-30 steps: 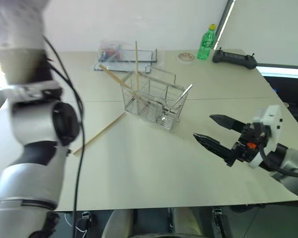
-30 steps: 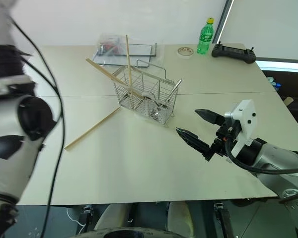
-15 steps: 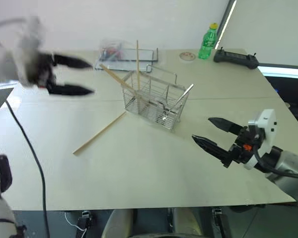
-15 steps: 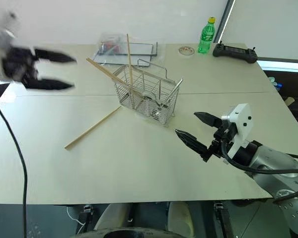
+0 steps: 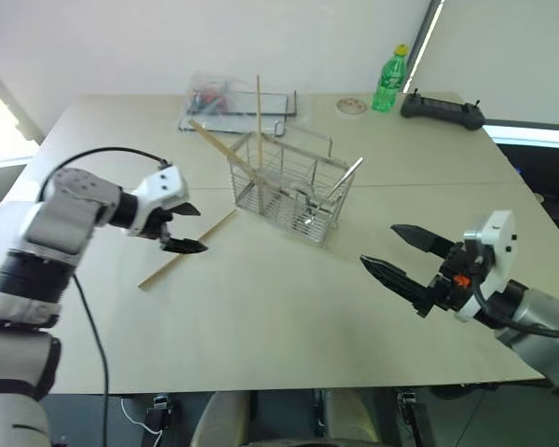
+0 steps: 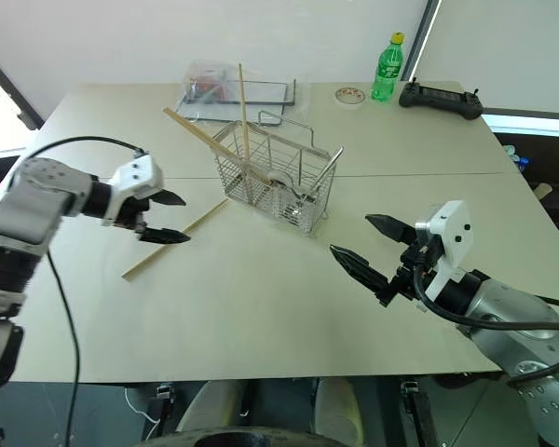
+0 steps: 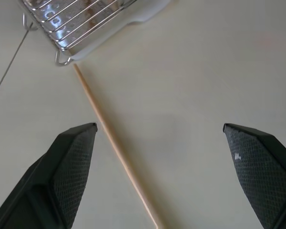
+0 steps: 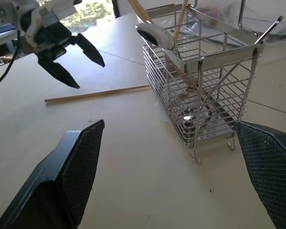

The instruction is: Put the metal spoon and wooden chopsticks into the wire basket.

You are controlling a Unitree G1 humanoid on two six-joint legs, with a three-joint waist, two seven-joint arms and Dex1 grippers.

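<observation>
1 chopstick [image 5: 186,250] flat, basket near

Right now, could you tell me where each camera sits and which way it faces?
Left eye and right eye views: on the head, looking forward and down over the table; both arms show, left gripper and right gripper open.
Left wrist view: looks down between its fingers at the loose chopstick and the wire basket corner.
Right wrist view: looks level across the table at the wire basket with the metal spoon inside.
Shared: the basket and loose chopstick appear in every view.
</observation>
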